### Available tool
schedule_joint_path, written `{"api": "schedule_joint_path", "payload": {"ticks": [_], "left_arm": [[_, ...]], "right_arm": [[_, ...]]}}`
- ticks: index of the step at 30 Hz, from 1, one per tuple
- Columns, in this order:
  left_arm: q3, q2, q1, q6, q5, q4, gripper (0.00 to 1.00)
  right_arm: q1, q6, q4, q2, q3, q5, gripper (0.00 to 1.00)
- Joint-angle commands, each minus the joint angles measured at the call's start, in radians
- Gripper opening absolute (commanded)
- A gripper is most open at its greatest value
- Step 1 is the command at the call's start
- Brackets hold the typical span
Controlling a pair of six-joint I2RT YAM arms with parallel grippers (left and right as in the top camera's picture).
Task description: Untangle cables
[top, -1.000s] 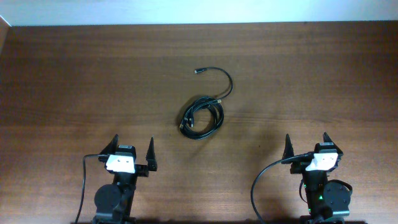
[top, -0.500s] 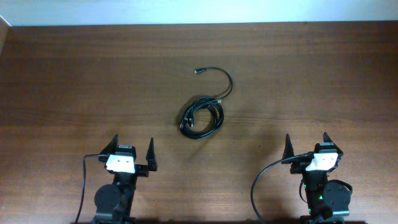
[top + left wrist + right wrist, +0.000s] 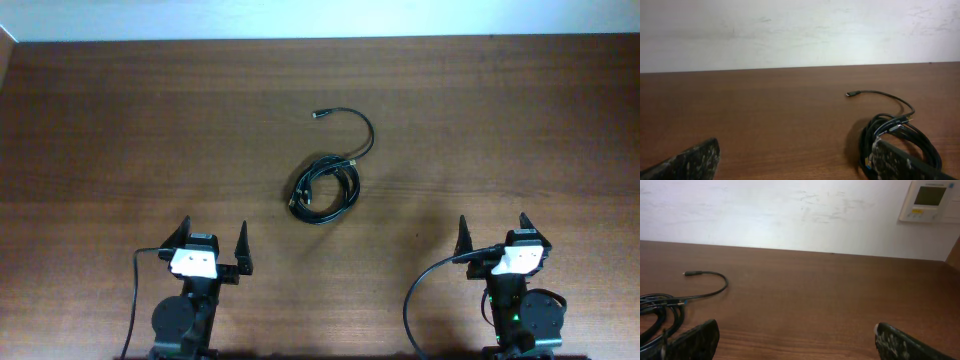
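The left pincer [image 3: 214, 230] and right pincer [image 3: 493, 224] both gape wide.

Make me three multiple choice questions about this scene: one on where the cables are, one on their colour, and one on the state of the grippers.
1. Where do the cables lie?
A. In a gripper
B. In the middle of the table, ahead of the left gripper and right gripper
C. At the far left corner

2. What colour are the cables?
A. White
B. Red
C. Black

3. How do the grippers stand?
A. Both open, holding nothing
B. Both shut on cables
C. Left shut, right open

Answers:
1 B: the overhead view shows the bundle mid-table, apart from both grippers.
2 C: every view shows black cords.
3 A: both pairs of fingers are spread wide with nothing between them.
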Motion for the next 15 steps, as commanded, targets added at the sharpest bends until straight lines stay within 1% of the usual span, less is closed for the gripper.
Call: {"api": "schedule_joint_path", "payload": {"ticks": [1,13,15], "left_arm": [[-0.006,0.005,-0.004,0.019,0.011,0.001,0.99],[-0.006,0.005,-0.004,0.019,0.016,0.002,0.99],[0.002,0.005,-0.004,0.017,0.086,0.004,0.99]], "right_arm": [[-0.003,0.003,-0.005,-0.008,-0.007,0.006,0.99],[-0.003,0.003,-0.005,-0.008,-0.007,0.006,0.98],[-0.003,0.004,-0.005,-0.008,-0.007,0.006,0.98]]}}
